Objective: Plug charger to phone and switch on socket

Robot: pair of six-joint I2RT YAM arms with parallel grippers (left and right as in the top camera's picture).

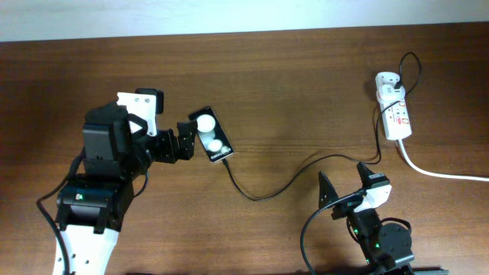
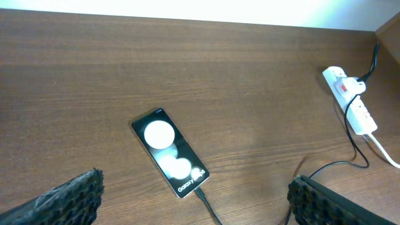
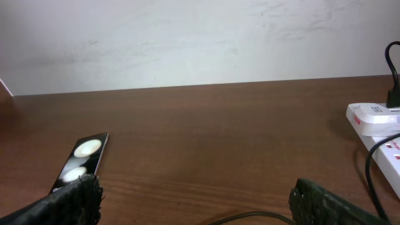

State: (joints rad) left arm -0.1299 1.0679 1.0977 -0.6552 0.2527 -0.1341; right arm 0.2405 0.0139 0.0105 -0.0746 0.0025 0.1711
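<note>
The black phone (image 1: pixel 212 135) lies flat on the table with two white blobs on its face. It also shows in the left wrist view (image 2: pixel 169 152) and the right wrist view (image 3: pixel 82 159). The thin black charger cable (image 1: pixel 267 189) has its plug tip in the phone's lower end (image 2: pixel 201 195) and runs right to the white adapter (image 1: pixel 387 82) on the white socket strip (image 1: pixel 397 118). My left gripper (image 1: pixel 183 141) is open, just left of the phone, and holds nothing. My right gripper (image 1: pixel 344 187) is open and empty near the table's front edge, above the cable.
The socket's thick white cord (image 1: pixel 443 174) runs off the right edge. The socket also shows in the left wrist view (image 2: pixel 353 100) and the right wrist view (image 3: pixel 381 134). A pale wall stands behind the table's far edge (image 3: pixel 187 44).
</note>
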